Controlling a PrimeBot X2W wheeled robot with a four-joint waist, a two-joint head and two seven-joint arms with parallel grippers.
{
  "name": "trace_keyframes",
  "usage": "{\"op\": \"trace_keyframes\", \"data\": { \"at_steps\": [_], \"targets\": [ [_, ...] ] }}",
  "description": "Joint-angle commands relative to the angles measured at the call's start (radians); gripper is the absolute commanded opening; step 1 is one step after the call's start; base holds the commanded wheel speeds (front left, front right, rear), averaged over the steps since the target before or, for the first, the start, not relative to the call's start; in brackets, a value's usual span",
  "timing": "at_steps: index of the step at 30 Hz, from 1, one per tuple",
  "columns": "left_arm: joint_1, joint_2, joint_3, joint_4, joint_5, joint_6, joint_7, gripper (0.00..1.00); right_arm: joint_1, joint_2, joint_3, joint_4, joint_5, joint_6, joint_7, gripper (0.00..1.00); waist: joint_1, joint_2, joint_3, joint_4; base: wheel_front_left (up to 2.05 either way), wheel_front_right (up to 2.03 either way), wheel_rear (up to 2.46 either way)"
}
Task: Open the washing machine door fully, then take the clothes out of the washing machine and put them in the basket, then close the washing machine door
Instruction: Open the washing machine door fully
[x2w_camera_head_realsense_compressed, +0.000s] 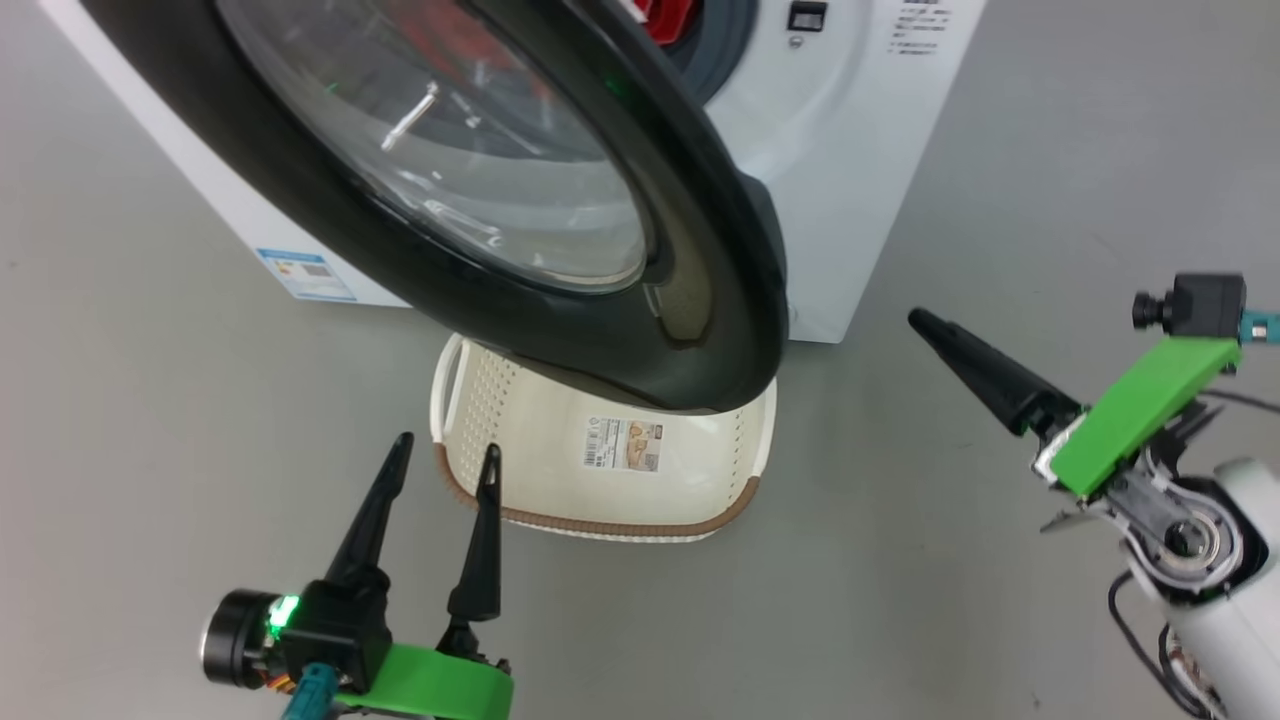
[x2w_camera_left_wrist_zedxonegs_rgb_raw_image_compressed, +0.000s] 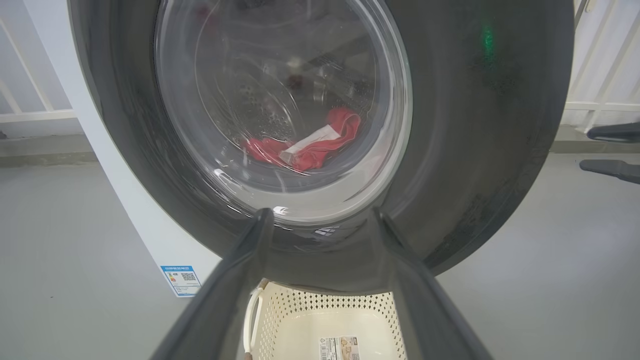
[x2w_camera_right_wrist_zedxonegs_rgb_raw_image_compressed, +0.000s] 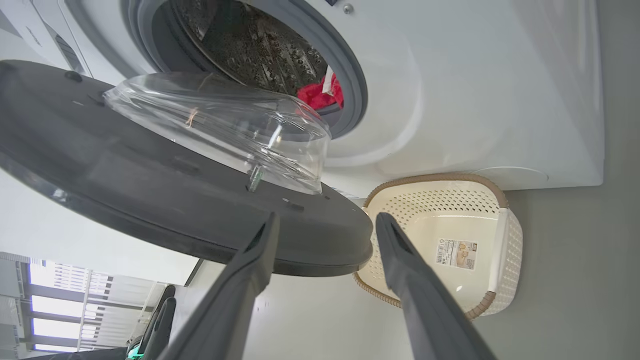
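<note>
Right tool spread near door rim; glass bulge faces drum.

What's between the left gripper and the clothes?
The washing machine door: the left wrist view shows the clothes through its glass, past the left gripper.

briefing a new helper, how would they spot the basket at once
Find the big white washing machine with its black-rimmed door swung open. On the floor under that door sits the basket: cream perforated plastic, brown rim, a label sticker on its bottom.
</note>
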Motion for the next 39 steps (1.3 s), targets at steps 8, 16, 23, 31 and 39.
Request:
{"op": "trace_keyframes", "data": {
  "at_steps": [8, 16, 23, 31, 39],
  "targets": [
    [0.029, 0.01, 0.066, -0.01, 0.015, -0.012, -0.008, 1.0, 0.127, -0.048, 0.066, -0.011, -0.022, 0.008, -0.143, 1.0, 0.0, 0.0, -0.023, -0.057, 0.0, 0.0, 0.0],
    [0.033, 0.01, 0.085, -0.003, 0.02, -0.022, -0.008, 1.0, 0.182, -0.088, 0.131, 0.016, -0.074, 0.008, -0.289, 1.0, 0.0, 0.0, -0.025, -0.088, 0.0, 0.0, 0.0],
    [0.046, 0.01, 0.107, 0.004, 0.021, -0.026, -0.008, 1.0, 0.204, -0.125, 0.223, 0.03, -0.17, 0.008, -0.519, 1.0, 0.0, 0.0, -0.034, -0.116, 0.0, 0.0, 0.0],
    [0.049, 0.01, 0.118, 0.007, 0.025, -0.033, -0.008, 1.0, 0.233, -0.078, 0.076, 0.0, -0.412, 0.008, -0.547, 1.0, 0.0, 0.0, -0.03, -0.135, 0.0, 0.0, 0.0],
    [0.049, 0.01, 0.116, 0.013, 0.027, -0.037, -0.008, 1.0, 0.312, 0.039, -0.146, -0.053, -0.766, 0.008, -0.548, 1.0, 0.0, 0.0, -0.035, -0.135, 0.0, 0.0, 0.0]
  ]
}}
